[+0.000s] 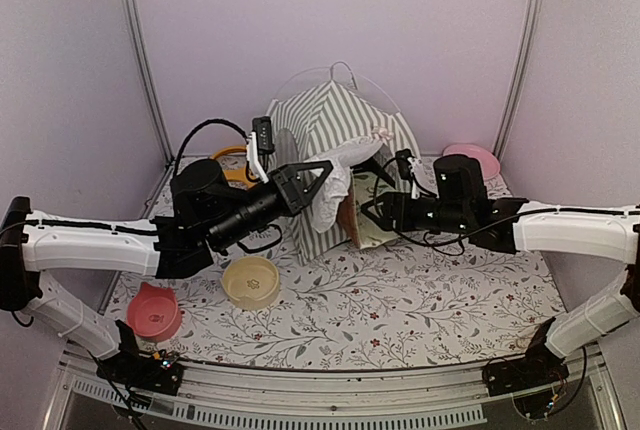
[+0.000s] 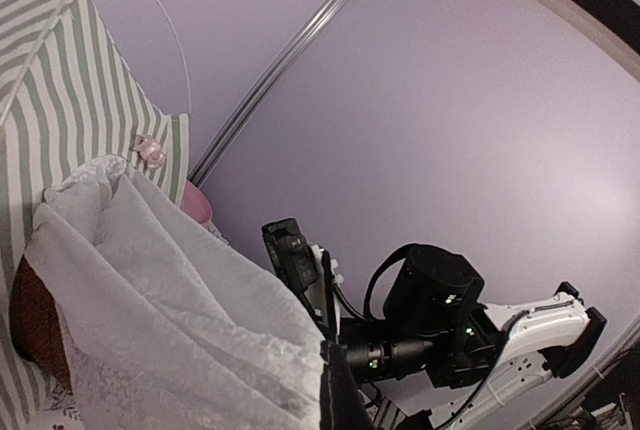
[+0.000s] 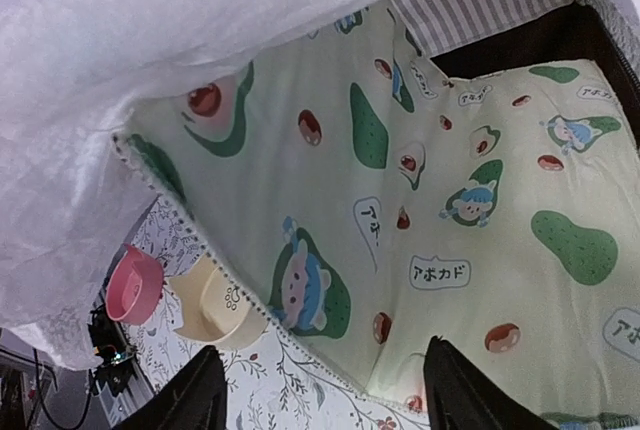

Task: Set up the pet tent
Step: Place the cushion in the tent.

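The pet tent [image 1: 340, 120] stands upright at the far middle of the worktop [image 1: 400, 290], left fingers [image 2: 340, 405] clamped on its lifted lace door flap [image 1: 335, 185], right fingers [image 3: 200, 395] apart over the mat [image 3: 460, 200], which likely needs seating inside.

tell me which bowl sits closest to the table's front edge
The coral bowl at the front left. The cream bowl beside it sits slightly further in, and the pink bowl is far back on the right.
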